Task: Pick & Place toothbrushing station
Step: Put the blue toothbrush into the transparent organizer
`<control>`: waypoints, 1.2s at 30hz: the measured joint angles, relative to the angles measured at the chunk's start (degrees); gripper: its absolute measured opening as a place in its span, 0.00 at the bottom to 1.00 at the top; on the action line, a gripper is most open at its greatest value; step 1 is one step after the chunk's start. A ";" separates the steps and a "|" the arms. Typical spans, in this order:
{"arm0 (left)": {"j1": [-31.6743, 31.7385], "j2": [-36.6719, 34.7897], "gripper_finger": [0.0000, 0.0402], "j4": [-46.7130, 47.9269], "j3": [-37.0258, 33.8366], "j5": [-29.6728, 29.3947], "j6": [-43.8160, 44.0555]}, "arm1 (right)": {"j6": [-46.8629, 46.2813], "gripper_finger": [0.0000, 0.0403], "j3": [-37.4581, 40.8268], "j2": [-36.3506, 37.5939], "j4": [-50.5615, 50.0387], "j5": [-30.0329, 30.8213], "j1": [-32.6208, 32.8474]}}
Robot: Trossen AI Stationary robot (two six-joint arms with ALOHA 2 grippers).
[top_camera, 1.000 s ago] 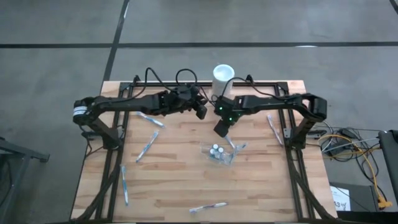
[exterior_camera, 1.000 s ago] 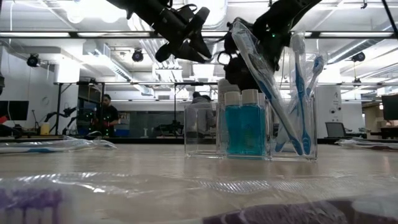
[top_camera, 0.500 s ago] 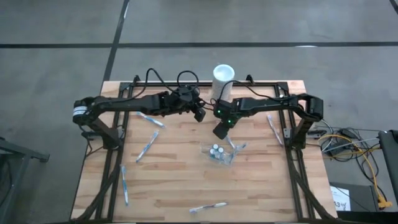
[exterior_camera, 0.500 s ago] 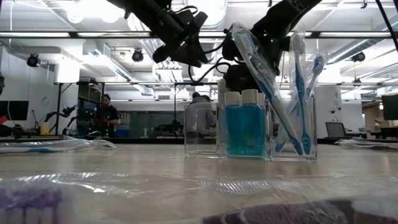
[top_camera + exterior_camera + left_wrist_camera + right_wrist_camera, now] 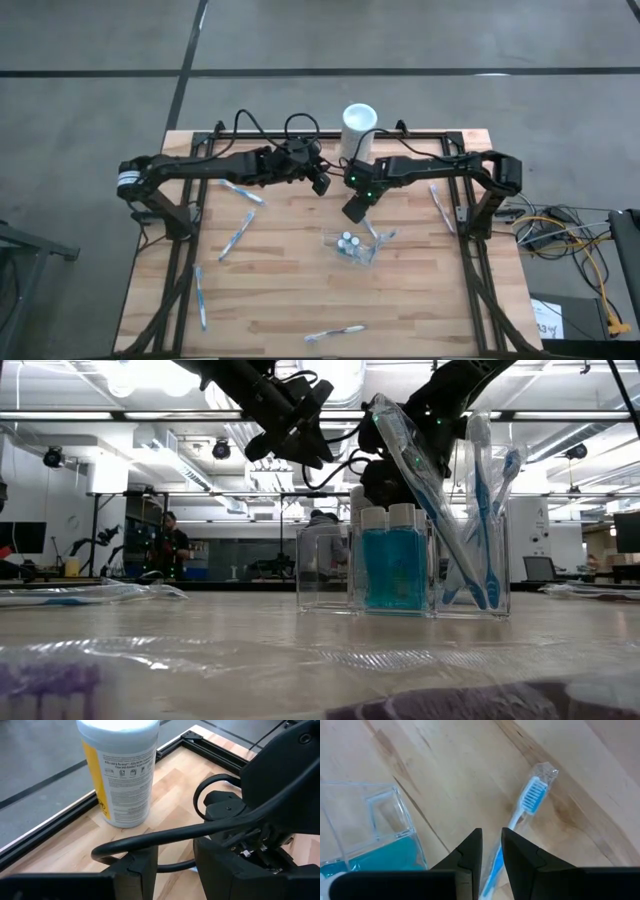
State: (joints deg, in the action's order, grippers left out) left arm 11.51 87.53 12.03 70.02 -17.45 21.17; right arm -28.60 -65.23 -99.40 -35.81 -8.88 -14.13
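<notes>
Placing is under way — right gripper (image 5: 491, 851) is carrying a toothbrush (image 5: 527, 802) in narrow jaws; next, lowering it into the holder (image 5: 352, 246). Left gripper (image 5: 176, 865) is waiting half open, empty.

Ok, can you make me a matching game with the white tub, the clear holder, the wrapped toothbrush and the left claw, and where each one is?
Things:
1. white tub
2. clear holder
3. wrapped toothbrush
4. left claw

Places:
A. pinched in the right claw
B. standing at the far edge of the table
C. empty, up in the air
D. mid-table, with teal bottles inside

Pairs: 1-B, 2-D, 3-A, 4-C
</notes>
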 joint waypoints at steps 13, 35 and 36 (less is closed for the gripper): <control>-0.09 -0.09 0.32 -1.41 0.22 0.26 0.09 | -1.27 0.17 0.00 8.92 1.72 4.83 -1.40; -0.74 -0.89 0.32 -1.03 0.05 13.00 -3.57 | -1.42 0.17 0.11 7.02 1.77 3.88 -0.98; -0.96 -1.06 0.32 -1.04 0.02 13.55 -3.58 | -1.40 0.17 0.11 7.02 1.76 3.87 -0.98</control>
State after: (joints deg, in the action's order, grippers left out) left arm 10.55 86.47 10.99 70.04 -3.90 17.58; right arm -30.00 -65.12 -92.38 -34.04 -5.01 -15.11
